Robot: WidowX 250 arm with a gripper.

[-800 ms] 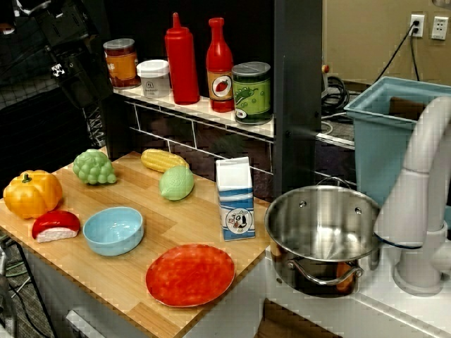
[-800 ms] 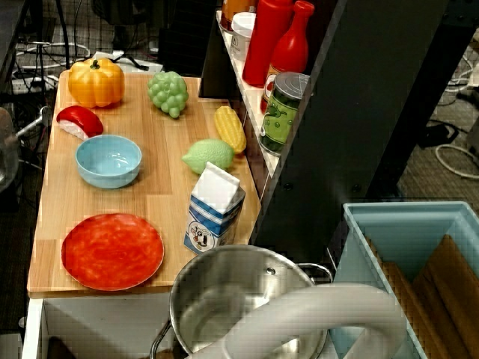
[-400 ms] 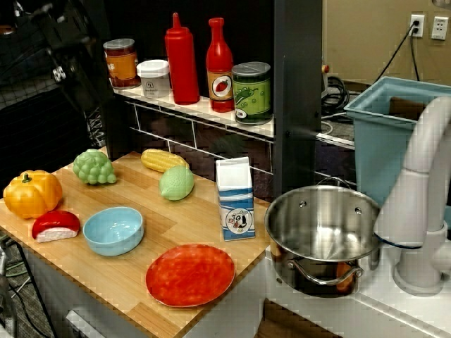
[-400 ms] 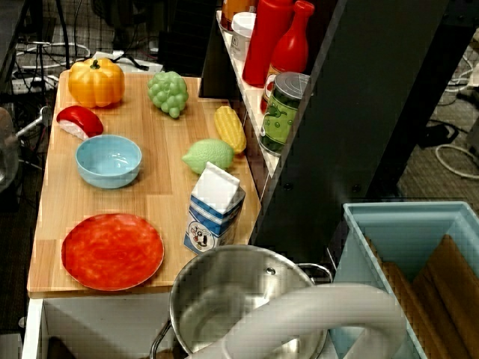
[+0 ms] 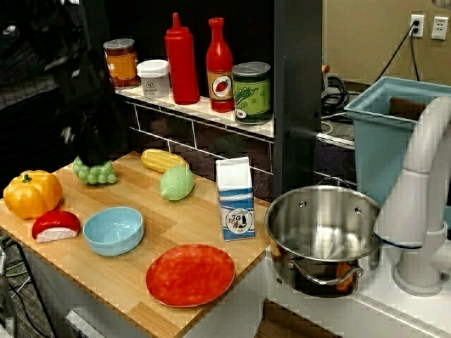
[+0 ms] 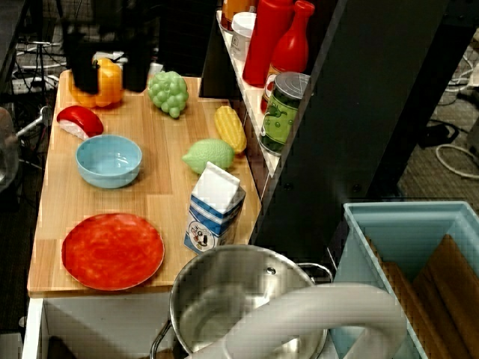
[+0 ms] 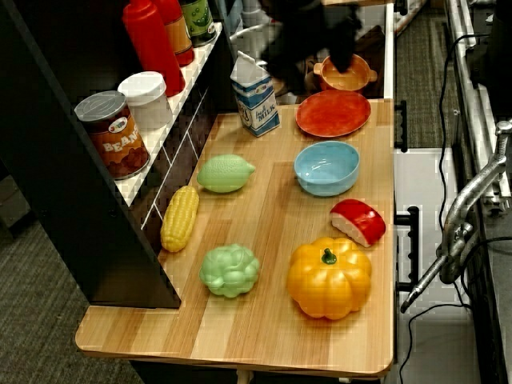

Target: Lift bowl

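The light-blue bowl (image 5: 113, 230) stands upright and empty near the front edge of the wooden counter, between the red-and-white piece (image 5: 56, 225) and the red plate (image 5: 190, 274). From above, the bowl (image 6: 108, 160) sits left of the lemon. In the view from the pumpkin end, the bowl (image 7: 326, 167) is right of centre. My gripper (image 6: 106, 78) is a dark blur hanging over the bowl, its two fingers apart and empty. From the front, the gripper (image 5: 91, 144) covers the green grapes. At the pumpkin end's top edge, the gripper (image 7: 316, 56) is a dark smear.
A lemon (image 5: 176, 183), corn (image 5: 163, 160), grapes (image 6: 168, 93) and a milk carton (image 5: 235, 199) stand behind the bowl. A steel pot (image 5: 322, 236) and a white faucet (image 5: 423, 190) are to the right. Bottles and cans line the shelf (image 5: 204, 105).
The dark arm has swung down from the upper left into the scene. It now hangs over the bowl. Nothing on the counter has moved.
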